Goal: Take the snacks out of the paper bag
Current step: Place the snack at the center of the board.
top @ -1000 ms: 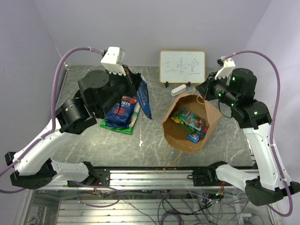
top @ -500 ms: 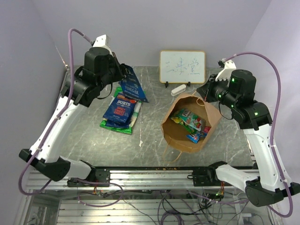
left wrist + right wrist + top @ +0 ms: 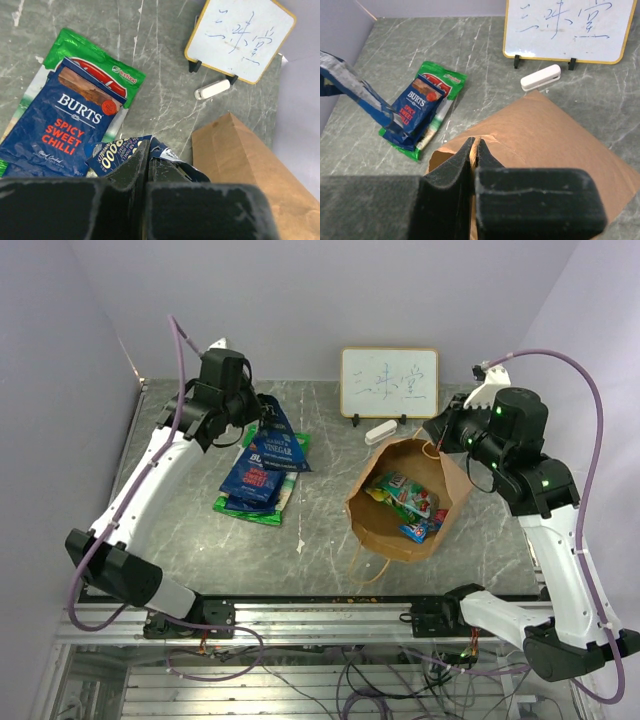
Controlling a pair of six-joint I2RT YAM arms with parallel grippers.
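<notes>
**Packets in the bag, both claws clamped**

Your left gripper [image 3: 147, 155] is pinched tight on a dark blue packet [image 3: 280, 445]. The packet hangs over the Burts bag [image 3: 55, 130] and the green bag [image 3: 100, 65], which are stacked toward the desk's [image 3: 320, 530] far-left corner. Your right gripper [image 3: 474, 150] is clamped on the handle at the far rim of the paper bag [image 3: 380, 530], which lies open-mouthed to the right of the desk's middle. Inside it you have several snacks [image 3: 405, 502]: green, red and blue packs. A whiteboard [image 3: 389, 382] stands at the far edge.
</notes>
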